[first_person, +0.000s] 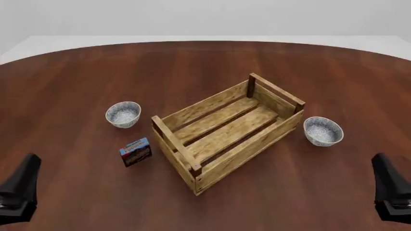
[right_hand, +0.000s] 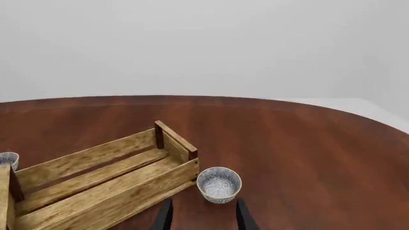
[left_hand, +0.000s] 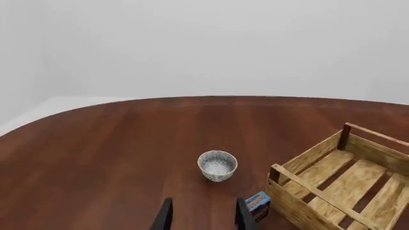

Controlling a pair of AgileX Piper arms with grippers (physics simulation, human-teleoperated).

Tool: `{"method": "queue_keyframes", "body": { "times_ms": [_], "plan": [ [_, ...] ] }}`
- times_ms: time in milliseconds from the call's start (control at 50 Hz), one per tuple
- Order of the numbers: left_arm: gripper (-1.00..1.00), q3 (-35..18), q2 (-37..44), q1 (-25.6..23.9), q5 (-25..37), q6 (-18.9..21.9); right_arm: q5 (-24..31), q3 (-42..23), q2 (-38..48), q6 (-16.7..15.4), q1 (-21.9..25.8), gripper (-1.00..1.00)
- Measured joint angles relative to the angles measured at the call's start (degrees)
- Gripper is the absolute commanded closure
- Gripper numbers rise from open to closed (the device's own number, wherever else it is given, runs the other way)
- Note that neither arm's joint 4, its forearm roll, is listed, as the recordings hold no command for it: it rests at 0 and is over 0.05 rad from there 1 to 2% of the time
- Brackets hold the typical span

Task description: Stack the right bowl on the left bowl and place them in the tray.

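Two matching blue-grey speckled white bowls, the left bowl (first_person: 123, 114) and the right bowl (first_person: 323, 131), flank the slatted wooden tray (first_person: 183, 149); each tool, left tool (left_hand: 200, 221) and right tool (right_hand: 202, 220), stands parted and empty.

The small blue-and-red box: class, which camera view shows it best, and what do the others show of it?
The front view shows the small blue-and-red box best: whole, unobstructed, on the table between the left bowl and the tray. The left wrist view shows it only partly, behind a finger of the left tool. The right wrist view does not show it.
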Motion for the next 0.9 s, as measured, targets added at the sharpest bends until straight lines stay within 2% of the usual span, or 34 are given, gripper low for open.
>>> {"method": "queue_keyframes", "body": {
  "times_ms": [220,360,560,900],
  "plan": [
    [-1.00,0.4,0.0,-0.3,-0.9,1.7,-2.0,0.3,2.8,-0.2,0.9,-1.00],
    [-1.00,0.7,-0.1,-0.5,-1.4,2.0,-1.0,-1.6,4.9,-0.8,1.2,-1.00],
    [-1.00,1.0,-0.1,-0.8,-1.8,2.1,2.8,-6.7,8.2,-1.9,0.9,-1.00],
    [-1.00,-0.3,-0.1,-0.8,-0.8,1.8,9.2,-18.8,19.7,-3.1,-0.3,-1.00]
  ]
}}
